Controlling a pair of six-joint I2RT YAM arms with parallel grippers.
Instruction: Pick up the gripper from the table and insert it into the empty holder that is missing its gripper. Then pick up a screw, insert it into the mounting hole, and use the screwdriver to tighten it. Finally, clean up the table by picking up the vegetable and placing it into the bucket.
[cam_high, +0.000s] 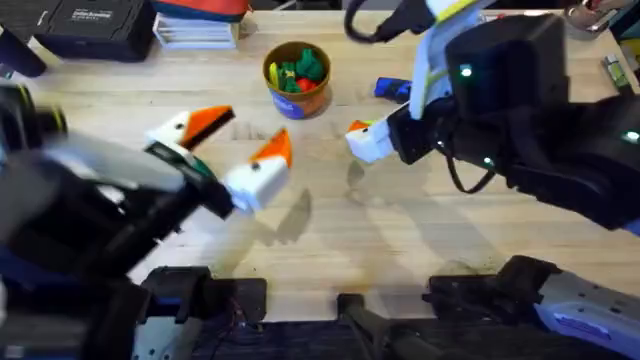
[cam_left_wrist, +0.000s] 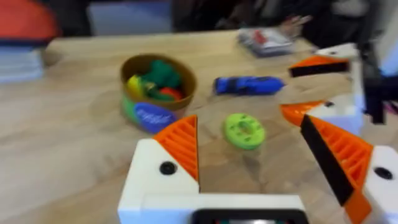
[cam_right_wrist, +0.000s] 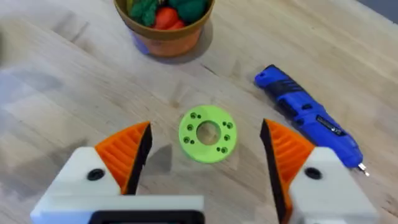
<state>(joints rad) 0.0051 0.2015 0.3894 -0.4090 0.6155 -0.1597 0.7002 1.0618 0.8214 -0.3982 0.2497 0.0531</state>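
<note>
My left gripper (cam_high: 255, 125) (cam_left_wrist: 249, 134) hovers open left of the table's middle. Both its white holders (cam_left_wrist: 155, 177) carry orange ribbed pieces. My right gripper (cam_high: 362, 135) (cam_right_wrist: 206, 127) is open too, hanging over a lime green ring (cam_right_wrist: 207, 134) (cam_left_wrist: 244, 129). It shows in the left wrist view as the right gripper (cam_left_wrist: 289, 87). The blue screwdriver (cam_high: 392, 88) (cam_right_wrist: 308, 115) (cam_left_wrist: 249, 84) lies just beyond the ring. The orange bucket (cam_high: 297, 95) (cam_right_wrist: 165, 37) (cam_left_wrist: 152, 115) stands behind, holding a dark green vegetable (cam_left_wrist: 161, 71) among bright toys. A loose gripper piece and a screw are out of view.
A black case (cam_high: 90, 25) and a stack of books (cam_high: 200, 28) sit along the back left edge. A small packet (cam_left_wrist: 267, 40) lies at the back right. Bare wood stretches in front of both grippers toward the arm bases.
</note>
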